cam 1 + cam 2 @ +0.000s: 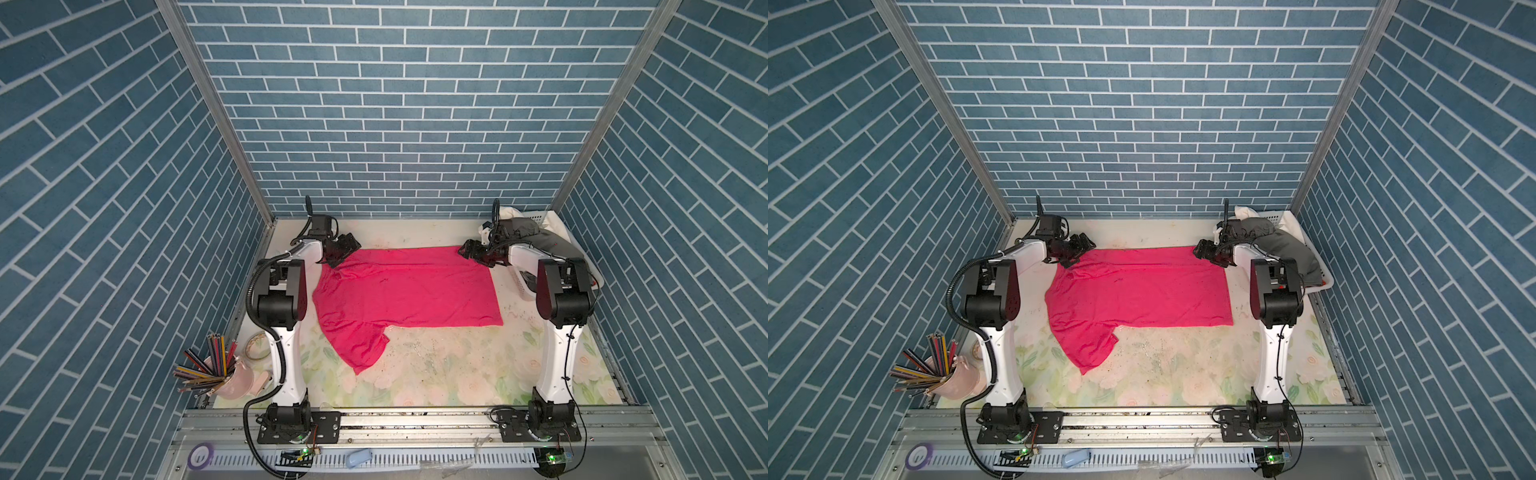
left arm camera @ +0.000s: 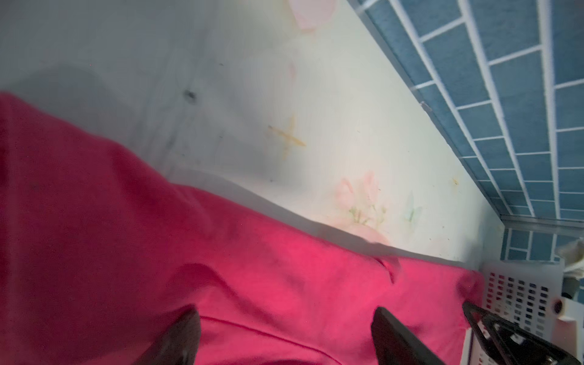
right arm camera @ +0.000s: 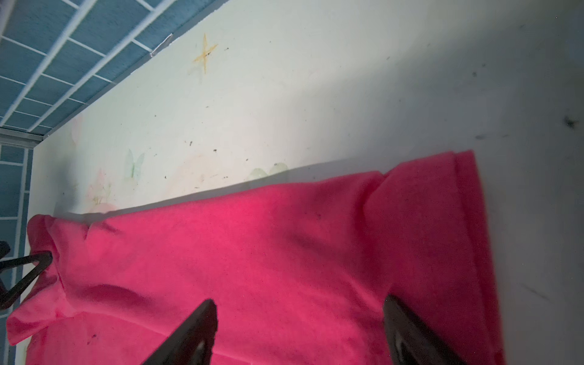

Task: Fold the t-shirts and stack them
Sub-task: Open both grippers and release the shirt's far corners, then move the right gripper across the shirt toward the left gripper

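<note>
A bright pink t-shirt (image 1: pixel 407 286) (image 1: pixel 1142 291) lies spread on the table, with one sleeve (image 1: pixel 359 345) sticking out towards the front left. My left gripper (image 1: pixel 343 251) (image 1: pixel 1077 248) hovers open over its far left corner; in the left wrist view only pink cloth (image 2: pixel 252 284) lies below the parted gripper (image 2: pixel 286 316). Over the far right corner, my right gripper (image 1: pixel 471 251) (image 1: pixel 1204 250) is also open, holding nothing above the cloth (image 3: pixel 284 246) in the right wrist view (image 3: pixel 300 306). A dark grey t-shirt (image 1: pixel 521 228) and a white one (image 1: pixel 510 212) sit heaped in the basket.
The white slotted basket (image 1: pixel 596 276) (image 2: pixel 518 294) stands at the back right corner behind the right arm. A pink cup of pencils (image 1: pixel 232 380) and a tape roll (image 1: pixel 257 347) sit at the front left. Blue brick walls close in three sides.
</note>
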Robot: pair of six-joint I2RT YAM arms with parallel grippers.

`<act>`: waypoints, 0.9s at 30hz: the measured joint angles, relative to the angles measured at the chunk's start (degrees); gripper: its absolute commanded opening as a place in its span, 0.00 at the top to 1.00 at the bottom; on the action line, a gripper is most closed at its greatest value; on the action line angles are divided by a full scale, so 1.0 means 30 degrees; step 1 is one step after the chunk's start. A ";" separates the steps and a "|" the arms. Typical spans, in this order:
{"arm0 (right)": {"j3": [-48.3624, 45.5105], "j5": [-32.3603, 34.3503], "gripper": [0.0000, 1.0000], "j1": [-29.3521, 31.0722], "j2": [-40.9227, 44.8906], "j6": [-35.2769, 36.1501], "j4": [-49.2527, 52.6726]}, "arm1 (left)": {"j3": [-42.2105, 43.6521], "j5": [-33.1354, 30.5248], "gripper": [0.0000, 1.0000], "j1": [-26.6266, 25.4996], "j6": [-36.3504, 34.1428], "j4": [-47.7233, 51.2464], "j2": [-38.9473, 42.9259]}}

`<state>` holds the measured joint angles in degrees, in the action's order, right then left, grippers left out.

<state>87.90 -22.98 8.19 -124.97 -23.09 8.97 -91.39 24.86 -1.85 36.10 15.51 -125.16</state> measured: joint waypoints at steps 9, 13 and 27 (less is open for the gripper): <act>-0.0262 0.0619 0.16 0.0262 0.0379 0.0204 0.0328 | -0.0940 -0.1005 0.13 0.0627 -0.0692 0.1042 -0.0226; -0.0415 0.0794 0.16 0.0466 0.0452 0.0219 0.0364 | -0.1457 -0.1304 0.13 0.1035 -0.0947 0.1239 -0.0248; -0.1749 0.1100 0.11 0.0809 0.1923 0.0619 0.0291 | -0.3067 -0.1807 0.13 0.1413 -0.1829 0.2608 -0.1275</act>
<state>82.65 -19.68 10.61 -119.20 -21.23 9.85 -100.60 19.44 2.39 30.61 23.33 -128.99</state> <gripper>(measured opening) 0.862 0.869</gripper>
